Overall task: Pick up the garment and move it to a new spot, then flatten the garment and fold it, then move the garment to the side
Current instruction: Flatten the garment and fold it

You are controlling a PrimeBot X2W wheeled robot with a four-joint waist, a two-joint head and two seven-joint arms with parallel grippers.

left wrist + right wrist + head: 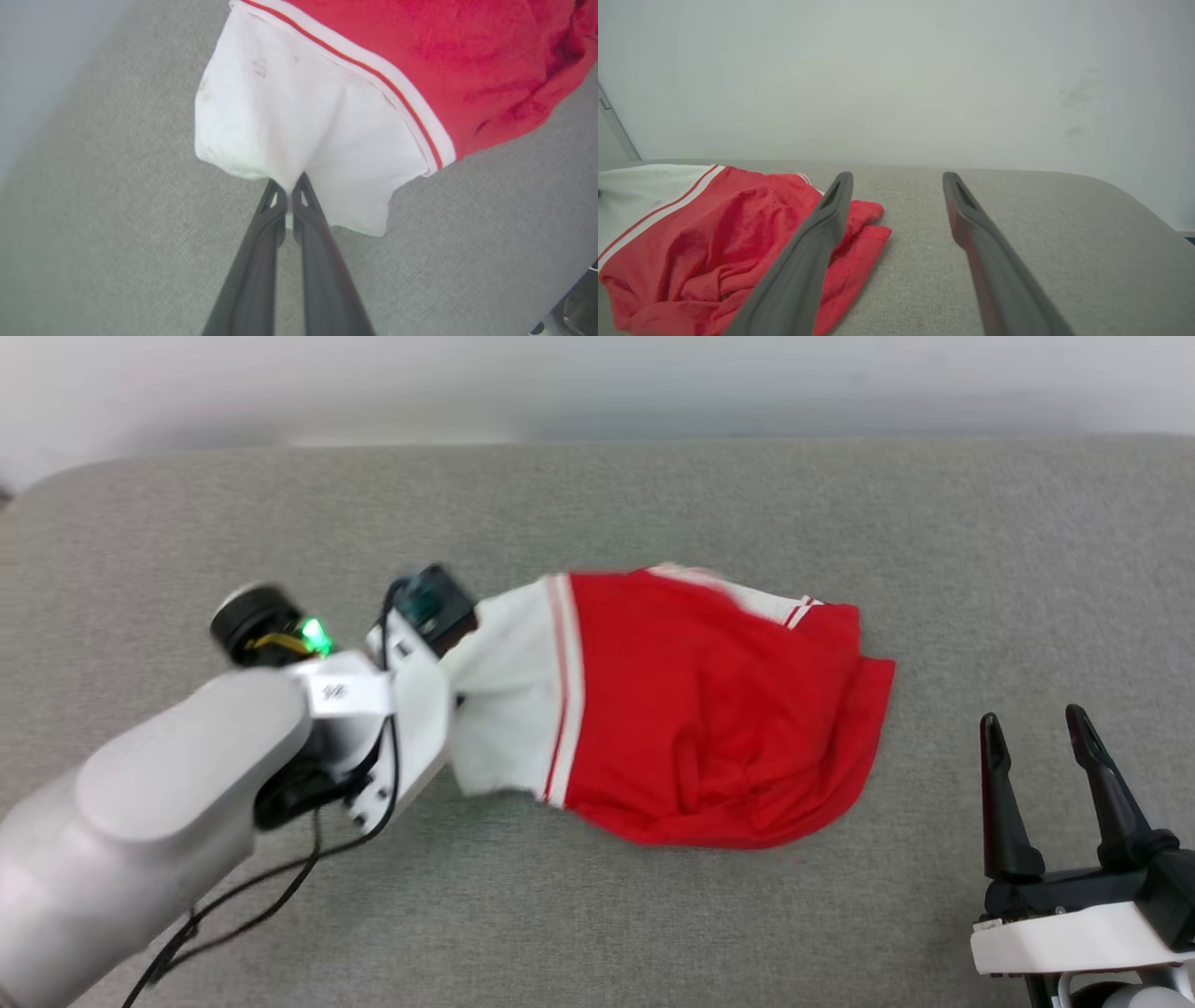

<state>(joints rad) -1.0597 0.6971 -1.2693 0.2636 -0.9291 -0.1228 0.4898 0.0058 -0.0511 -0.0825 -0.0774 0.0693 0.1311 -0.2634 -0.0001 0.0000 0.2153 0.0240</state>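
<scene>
in the head view the garment [709, 709] lies bunched near the middle of the grey cloth-covered desk [653, 485], its red body rumpled toward the robot's right and a white sleeve panel with red-and-white stripe trim drawn out toward the robot's left. the pale left arm [177, 784] reaches in from the lower left, and its wrist meets the edge of that white panel; a small green light [316, 637] glows on the wrist and a black cable [252, 896] trails back along the arm. the right tool [1031, 717] sits at the lower right, fingers pointing up the view and standing apart with nothing between them, well clear of the garment. in the left wrist view the left tool [289, 189] has its two dark fingers pressed together, pinching the lower edge of the white panel, which puckers at the fingertips; the striped trim and the red cloth spread beyond it toward the top right, with bare grey desk on both sides. in the right wrist view the right tool's fingers are spread wide above the desk, the red heap of the garment lies at the lower left beside the left finger, and a plain pale wall [896, 70] rises behind the desk's far edge.
</scene>
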